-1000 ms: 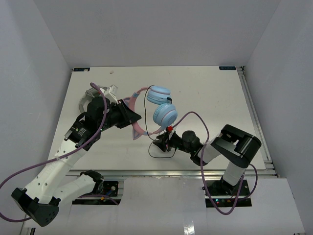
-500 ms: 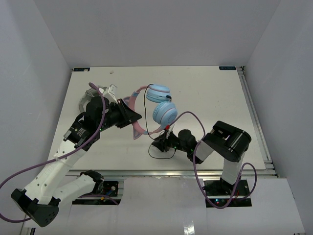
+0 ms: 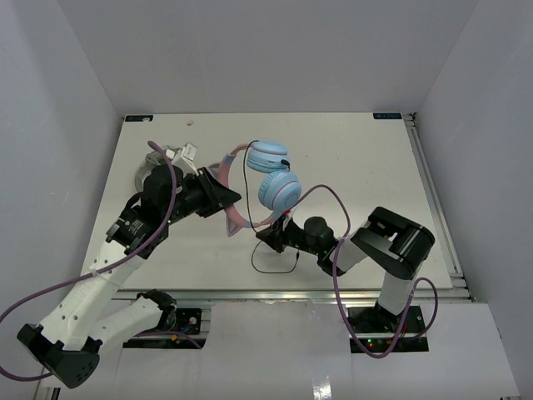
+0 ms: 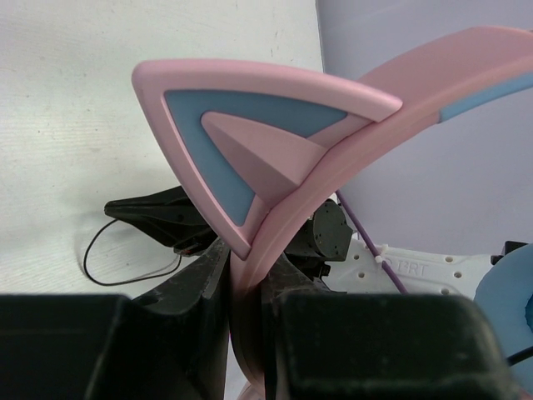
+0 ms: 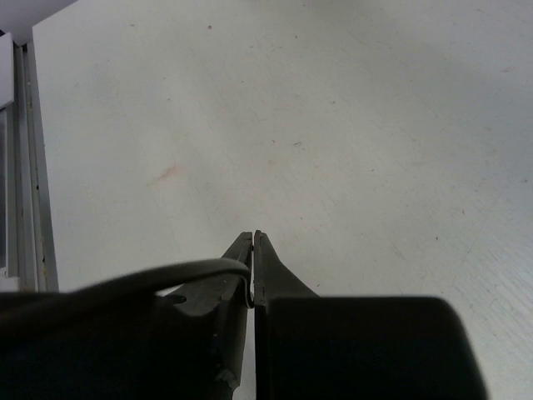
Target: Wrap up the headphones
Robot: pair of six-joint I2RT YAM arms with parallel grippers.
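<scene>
The headphones (image 3: 279, 190) hang above the table with two light-blue earcups stacked at the middle. My left gripper (image 3: 226, 200) is shut on their pink headband (image 4: 275, 217), just below a pointed cat ear (image 4: 241, 133). Their thin black cable (image 3: 275, 268) runs down from the earcups and loops on the table. My right gripper (image 3: 268, 237) sits low in front of the earcups, shut on that cable. In the right wrist view the cable (image 5: 158, 277) bends over the left finger and into the closed right gripper (image 5: 253, 242).
A grey-white looped band (image 3: 148, 171) and a small white piece (image 3: 188, 152) lie behind the left arm at the back left. A metal rail (image 3: 433, 200) runs along the table's right edge. Purple arm cables arc above both arms.
My right gripper has closed on the black cable and shifted slightly sideways. The headphones have stayed in about the same place in the left gripper.
</scene>
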